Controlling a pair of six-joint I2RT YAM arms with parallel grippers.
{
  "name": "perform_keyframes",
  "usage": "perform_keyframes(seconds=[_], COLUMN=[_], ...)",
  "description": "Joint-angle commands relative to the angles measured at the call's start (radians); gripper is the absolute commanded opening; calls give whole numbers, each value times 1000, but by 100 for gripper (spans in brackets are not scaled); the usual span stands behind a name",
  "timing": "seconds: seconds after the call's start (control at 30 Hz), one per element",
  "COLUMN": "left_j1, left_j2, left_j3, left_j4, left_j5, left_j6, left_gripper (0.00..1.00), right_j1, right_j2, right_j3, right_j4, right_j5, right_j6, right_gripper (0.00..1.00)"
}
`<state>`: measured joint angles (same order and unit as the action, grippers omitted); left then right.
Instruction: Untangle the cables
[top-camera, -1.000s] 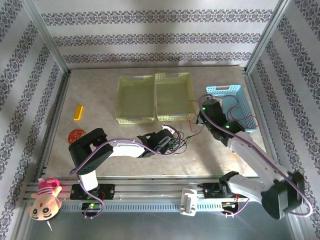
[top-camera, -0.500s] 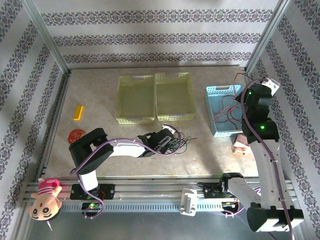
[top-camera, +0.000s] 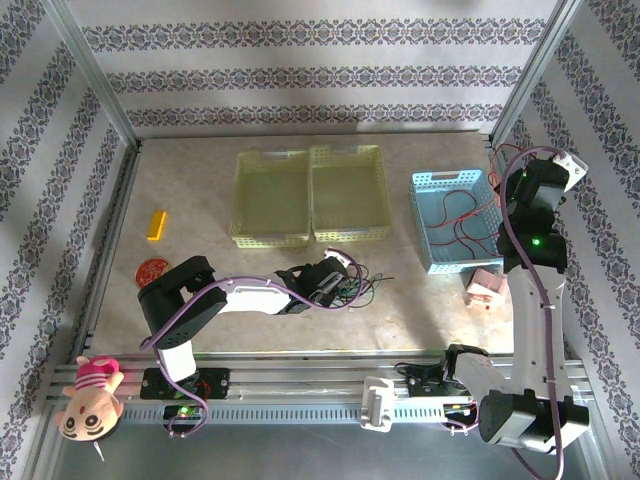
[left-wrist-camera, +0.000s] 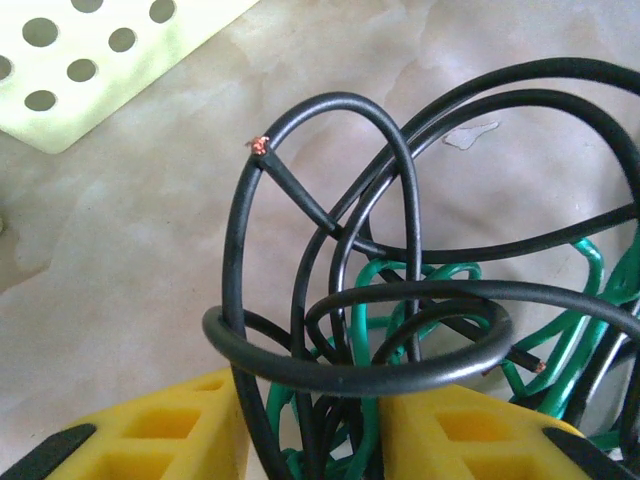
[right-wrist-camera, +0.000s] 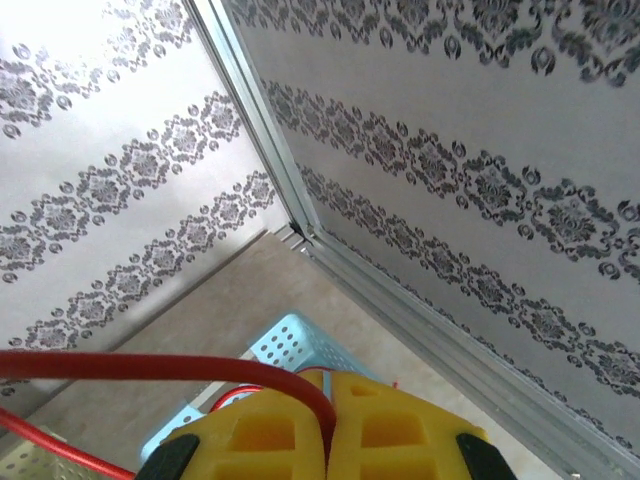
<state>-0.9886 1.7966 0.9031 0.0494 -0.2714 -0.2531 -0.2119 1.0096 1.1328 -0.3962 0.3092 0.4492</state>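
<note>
While the right pincer (right-wrist-camera: 328, 400) is clamping a red cable (right-wrist-camera: 150, 366), the left pincer (left-wrist-camera: 312, 415) is straddling tangled cables (left-wrist-camera: 400, 375). Its grip is looking uncertain

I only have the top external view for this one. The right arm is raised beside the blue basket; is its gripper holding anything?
Observer: Yes; the right wrist view shows the right gripper shut on a red cable.
Operator: And the left one, at the tangle?
Observer: The left gripper has its fingers apart, with black cables and a green cable running between them.
Operator: Any cable ends visible?
Observer: Two black ends, showing bare copper strands.
</note>
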Motion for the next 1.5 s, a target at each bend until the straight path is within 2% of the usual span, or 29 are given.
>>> perform_keyframes(seconds=[0.0,0.53,0.57,0.67,0.73,0.87,1.07,1.13,1.27,1.47], left_j1=[-10,-13,-13,-13,-13,-14,-12,-13,-13,-13], left_j2=[47,39,39,38,37,36,41,40,35,34], left_j3=[-9,-15,-15,-16,-16,-20,-17,-17,-23,-25], left_j4=[-106,-98,-98,-98,-98,-96,-93,-92,-87,-84], left_j5=[33,34,34,32,31,29,29,29,24,21], left_j6=[20,23,24,24,22,19,20,20,17,15], left_gripper=[38,43,43,46,46,49,53,52,53,53], right_j1=[-7,-3,-3,-1,5,38,176,250,395,585], right_j2=[32,229,248,298,317,273,165,129,74,119], right_j3=[-27,-120,-114,-87,-61,-72,-138,-188,-307,-406], right_j4=[21,12,-2,-46,-91,-122,-180,-177,-153,-178], right_j5=[-55,36,37,-10,-37,-19,-38,-117,-367,-514], right_j6=[33,125,130,133,135,129,101,85,43,6], right_gripper=[0,0,4,42,47,49,50,50,49,48])
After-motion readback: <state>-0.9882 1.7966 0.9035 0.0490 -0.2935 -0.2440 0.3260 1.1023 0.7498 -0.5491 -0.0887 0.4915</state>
